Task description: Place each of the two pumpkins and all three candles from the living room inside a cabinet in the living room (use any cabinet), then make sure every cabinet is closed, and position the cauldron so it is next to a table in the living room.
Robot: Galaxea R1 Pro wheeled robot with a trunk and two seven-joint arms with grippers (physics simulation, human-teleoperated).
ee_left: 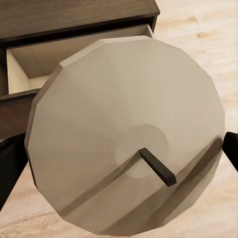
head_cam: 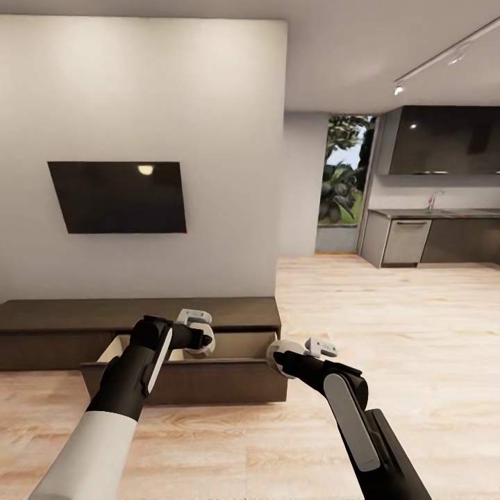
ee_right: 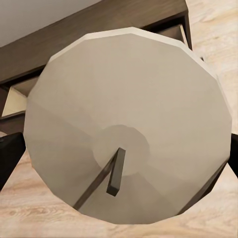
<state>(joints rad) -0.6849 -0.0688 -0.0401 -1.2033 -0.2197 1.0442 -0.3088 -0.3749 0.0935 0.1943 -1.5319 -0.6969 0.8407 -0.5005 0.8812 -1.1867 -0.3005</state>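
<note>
Left pincer (head_cam: 203, 342): clenched on a pale candle (ee_left: 124, 134), wick toward the camera, over the open drawer, apparently to drop it in.
Right pincer (head_cam: 283, 360): grasping a second candle (ee_right: 129, 124), just beside the drawer's right corner.
Cabinet (head_cam: 55, 326): against the TV wall, drawer (head_cam: 208, 382) pulled out.
Room: bare floor (head_cam: 389, 333) to the right.

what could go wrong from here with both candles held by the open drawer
1. The right gripper holds its pale round candle near the end of the dark-brown cabinet's open drawer; released there, it may fall to the light wood floor.
2. The left gripper holds its candle above the drawer; a drop from that height might tip it.
3. The pulled-out drawer front could get bumped.
</note>
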